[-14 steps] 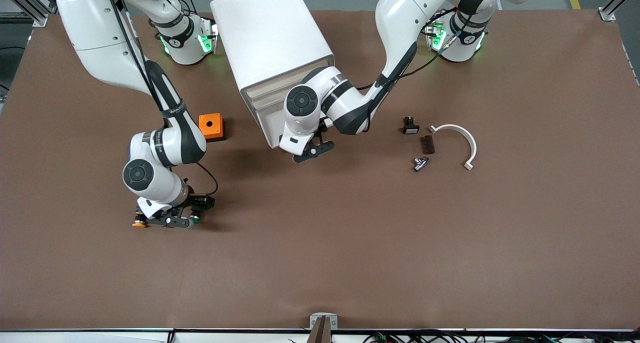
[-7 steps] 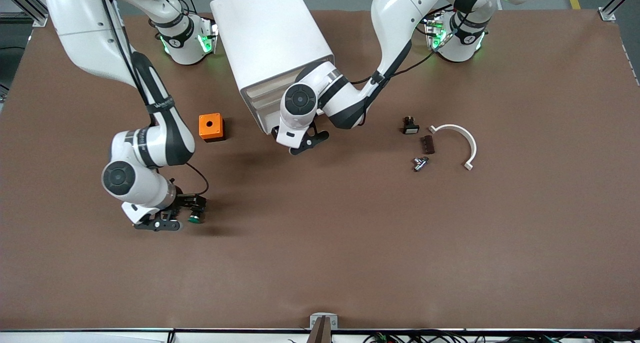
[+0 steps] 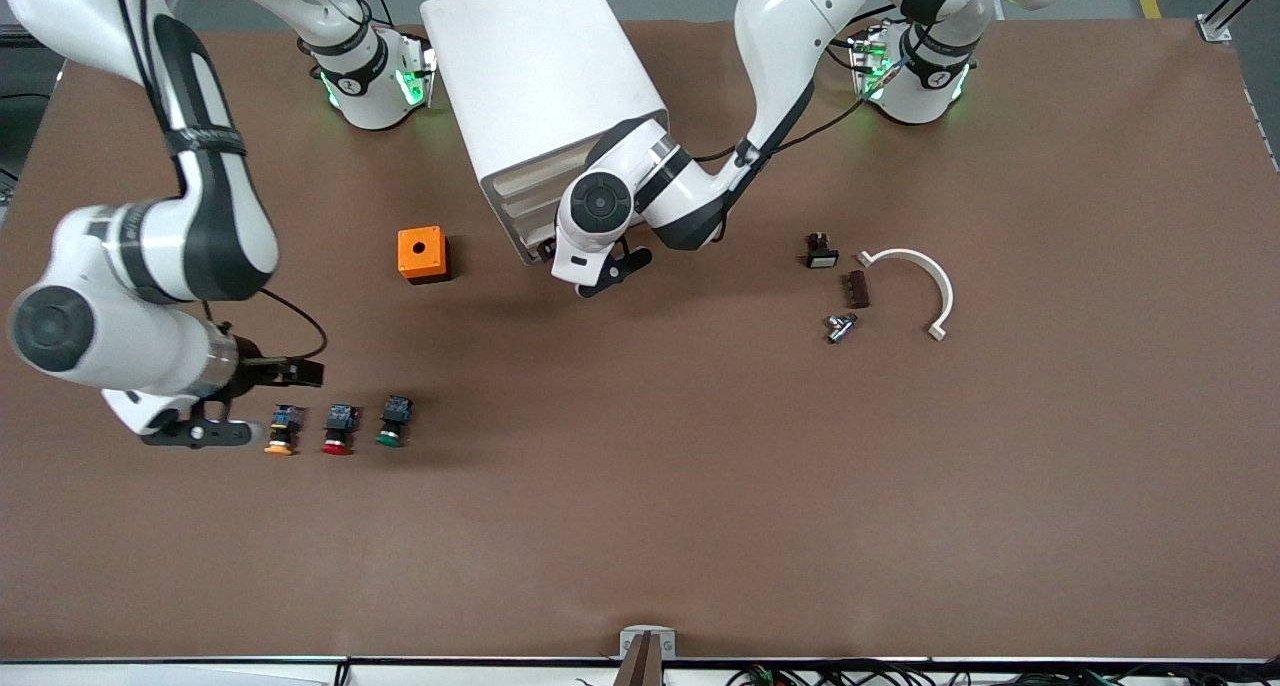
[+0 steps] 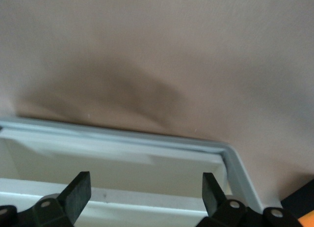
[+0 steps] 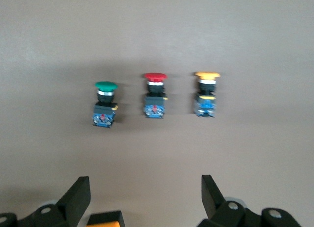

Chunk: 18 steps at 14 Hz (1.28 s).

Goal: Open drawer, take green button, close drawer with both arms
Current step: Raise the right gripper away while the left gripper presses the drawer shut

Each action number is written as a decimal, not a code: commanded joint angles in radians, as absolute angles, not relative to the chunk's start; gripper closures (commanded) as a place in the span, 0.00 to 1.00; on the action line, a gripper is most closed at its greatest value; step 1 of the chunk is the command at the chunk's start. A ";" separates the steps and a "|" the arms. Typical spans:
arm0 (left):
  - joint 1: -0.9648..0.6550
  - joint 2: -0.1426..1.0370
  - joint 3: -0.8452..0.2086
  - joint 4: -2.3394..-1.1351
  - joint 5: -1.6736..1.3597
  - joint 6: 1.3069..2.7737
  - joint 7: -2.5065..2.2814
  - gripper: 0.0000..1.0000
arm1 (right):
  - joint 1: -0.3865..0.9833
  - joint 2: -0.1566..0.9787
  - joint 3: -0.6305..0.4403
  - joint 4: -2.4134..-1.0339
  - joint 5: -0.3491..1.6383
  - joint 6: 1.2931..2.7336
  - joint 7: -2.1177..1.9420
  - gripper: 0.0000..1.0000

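Three push buttons lying in one row on the tabletop toward the right arm's end: green-capped button (image 3: 392, 422), red-capped button (image 3: 338, 430), yellow-orange-capped button (image 3: 282, 431). Right gripper (image 3: 195, 432) hovering beside the row, fingers spread, holding nothing. Left gripper (image 3: 600, 271) also spread and empty, hovering at the drawer (image 3: 527, 228) front of one white cabinet (image 3: 530, 66). One orange box (image 3: 421, 254) nearby.
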State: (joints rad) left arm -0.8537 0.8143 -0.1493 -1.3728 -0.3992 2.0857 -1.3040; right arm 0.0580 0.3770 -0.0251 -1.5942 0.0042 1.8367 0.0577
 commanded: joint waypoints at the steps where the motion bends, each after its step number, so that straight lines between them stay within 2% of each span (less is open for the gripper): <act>1: -0.864 0.808 -0.144 -1.384 -0.462 2.085 -1.319 0.00 | 0.000 0.301 -0.005 -1.594 -0.009 1.755 0.023 0.00; 9: -0.851 0.795 -0.134 -1.376 -0.453 2.086 -1.299 0.00 | -0.025 0.138 -0.005 -1.597 -0.006 1.643 0.011 0.00; 15: -0.816 0.717 -0.083 -1.353 -0.310 2.094 -1.302 0.00 | -0.044 0.138 -0.003 -1.583 0.000 1.638 0.025 0.00; 18: -0.750 0.620 -0.083 -1.358 -0.308 2.080 -1.287 0.00 | -0.048 0.143 -0.003 -1.540 0.008 1.638 0.021 0.00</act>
